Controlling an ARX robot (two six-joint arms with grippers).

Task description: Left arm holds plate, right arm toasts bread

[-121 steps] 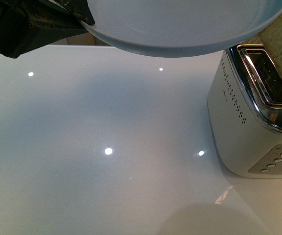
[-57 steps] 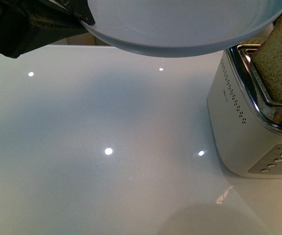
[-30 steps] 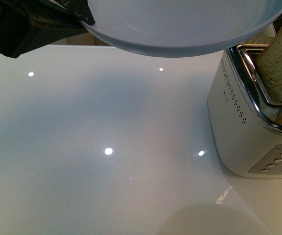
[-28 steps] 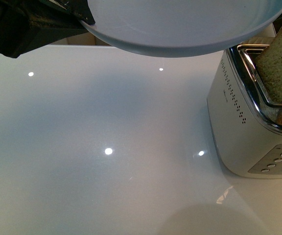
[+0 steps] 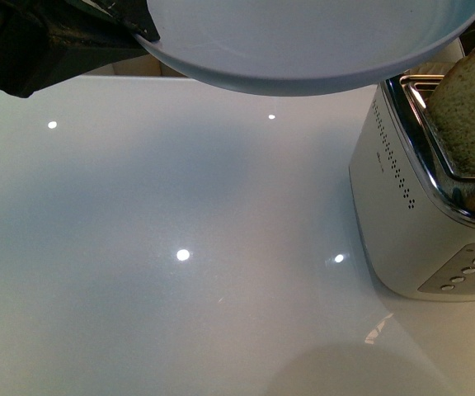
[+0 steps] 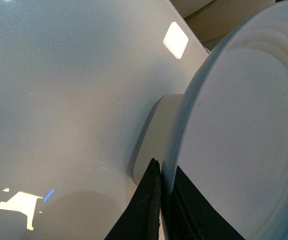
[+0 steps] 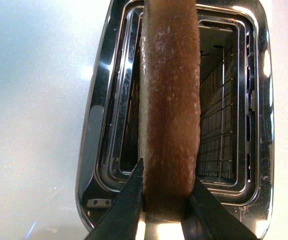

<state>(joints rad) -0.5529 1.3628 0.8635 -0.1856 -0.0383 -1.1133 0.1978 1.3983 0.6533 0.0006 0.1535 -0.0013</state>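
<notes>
1. While the left gripper pinched the rim of the plate, jaws closed tight on that edge, the plate hung in the air over the far part of the table. In the front view its near rim crossed the top corner of the toaster.
2. The toaster stood at the table's right side with its buttons toward the robot. Wide glossy surface lay open to its left, below and in front of the plate.
3. The bread stood upright over the toaster's top, rounded crust uppermost and lower end down at the chrome frame. How deep it sat could not be told.
4. The right gripper was read from the right wrist view. Two dark fingers clamped the slice by its crust, one on each side, and the narrow gap between them was filled by bread.
5. That view alone showed the single slot's full width. The bread ran along it, with a wide gap to the chrome lip on its right. The slot gaped there, its wire grid visible.
6. The left wrist view alone showed the plate's concentric rings, black fingers on both faces of the rim, and the toaster's pale side behind the plate. Whether the two touched could not be told.
</notes>
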